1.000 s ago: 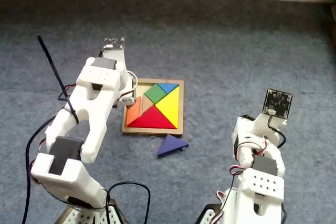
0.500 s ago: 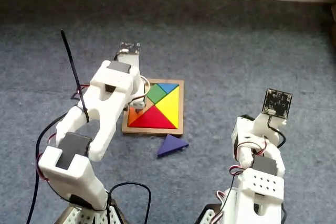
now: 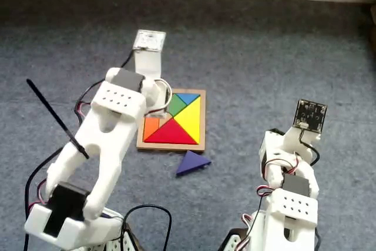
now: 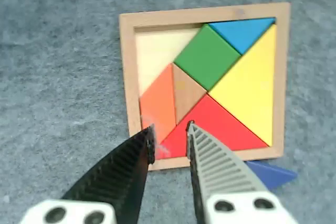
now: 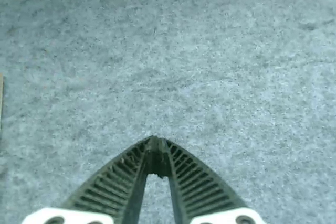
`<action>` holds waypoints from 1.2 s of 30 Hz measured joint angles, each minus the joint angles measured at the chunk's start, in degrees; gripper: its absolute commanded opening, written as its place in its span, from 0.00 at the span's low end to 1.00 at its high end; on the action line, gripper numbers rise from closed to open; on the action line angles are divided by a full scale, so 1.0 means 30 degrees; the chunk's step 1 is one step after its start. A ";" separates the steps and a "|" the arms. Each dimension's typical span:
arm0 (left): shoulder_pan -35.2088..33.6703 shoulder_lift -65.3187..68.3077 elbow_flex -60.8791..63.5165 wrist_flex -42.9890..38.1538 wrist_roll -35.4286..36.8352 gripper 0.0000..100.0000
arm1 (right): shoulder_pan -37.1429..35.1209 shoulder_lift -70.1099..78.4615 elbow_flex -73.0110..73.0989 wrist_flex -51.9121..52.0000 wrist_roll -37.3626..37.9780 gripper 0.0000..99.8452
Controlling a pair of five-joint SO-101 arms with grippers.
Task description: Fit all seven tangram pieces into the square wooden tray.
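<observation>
One piece, the dark blue triangle [image 4: 268, 174], lies outside the tray [image 4: 126, 77], just beside its rim, on the grey-finger side of the left tool [image 4: 170, 128]. That tool hangs slightly open and empty. The right tool [image 5: 156, 141] is closed, empty, and looks farther off.

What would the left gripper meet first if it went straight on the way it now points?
Likely the orange parallelogram piece beside the red triangle piece, at the edge of the square wooden tray. The left gripper, open, hangs above them, though its height is unclear.
</observation>
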State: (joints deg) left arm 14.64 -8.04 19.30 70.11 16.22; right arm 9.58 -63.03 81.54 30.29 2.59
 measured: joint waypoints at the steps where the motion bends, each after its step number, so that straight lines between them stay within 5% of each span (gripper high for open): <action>1: 0.0703 -0.0615 0.0440 0.0000 -0.0557 0.14 | 0.0000 0.0000 0.0000 0.0000 0.0000 0.01; 6: 0.3311 -0.1670 0.1758 0.0000 -0.2930 0.26 | 0.1231 0.0000 0.0000 0.0000 0.0000 0.01; 20: 0.5568 -0.1289 0.4161 -0.0059 -0.5714 0.26 | 0.1582 0.0000 0.0000 0.0000 0.0000 0.01; 36: 0.5773 0.9319 -0.2110 0.1524 -0.5744 0.26 | 0.1582 0.0000 0.0000 0.0000 0.0000 0.01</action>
State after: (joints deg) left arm 31.96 19.91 12.97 74.68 -1.01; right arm 14.33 -63.03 81.54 30.29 2.59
